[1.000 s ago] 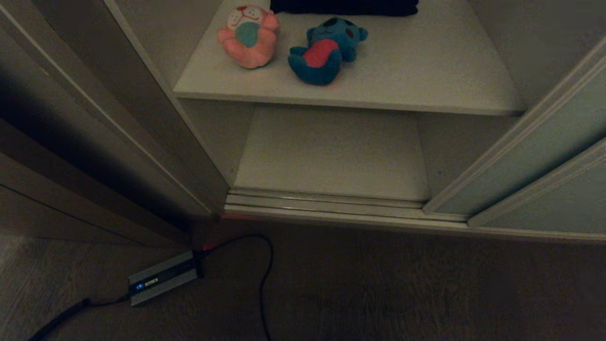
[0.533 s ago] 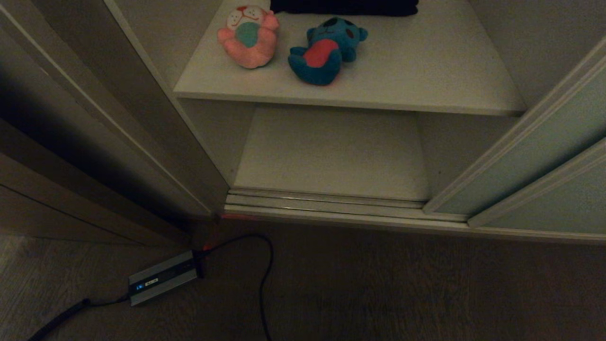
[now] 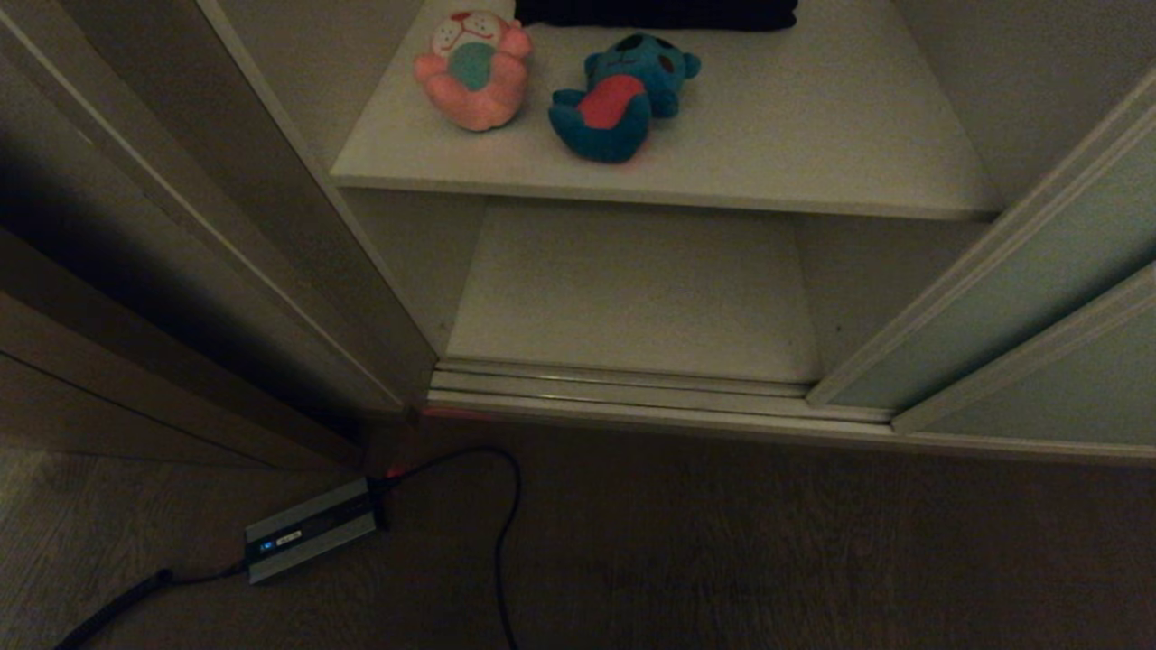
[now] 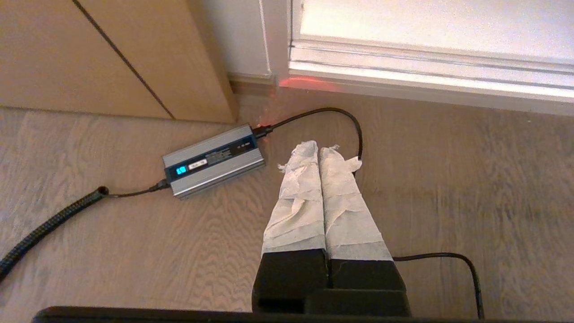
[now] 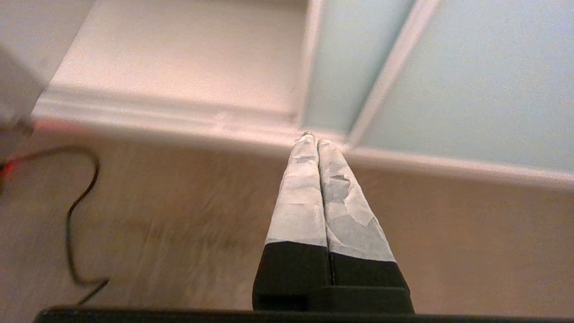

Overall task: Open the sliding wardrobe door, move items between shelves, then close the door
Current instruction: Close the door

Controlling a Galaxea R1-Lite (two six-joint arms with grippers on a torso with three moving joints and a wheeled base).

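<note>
Wardrobe interior stands exposed in the head view: the sliding wardrobe door (image 3: pixel 1020 307) is pushed off to the right, stacked in front of a second pale panel. On the upper shelf (image 3: pixel 813 135) lie both plush toys, the pink one (image 3: pixel 474 72) toward the left and the teal one (image 3: pixel 619 99) just beside it, apart from the dark folded cloth (image 3: pixel 657 13) at the back. The lower shelf (image 3: pixel 632 289) sits beneath, behind the floor track (image 3: pixel 623 388).

Neither arm shows in the head view. The left gripper (image 4: pixel 319 146) hangs over the wood floor near a charger box (image 4: pixel 213 160), its taped fingers (image 4: pixel 298 197) clenched on nothing. The right gripper (image 5: pixel 313 135) points at the foot of the door frame, fingers (image 5: pixel 300 193) likewise pressed together and empty.

Both toys look light, soft and squashy, unlikely to slip or break. A pinch across the body should hold better than a limb, which would likely dangle. The fingers must part first.
</note>
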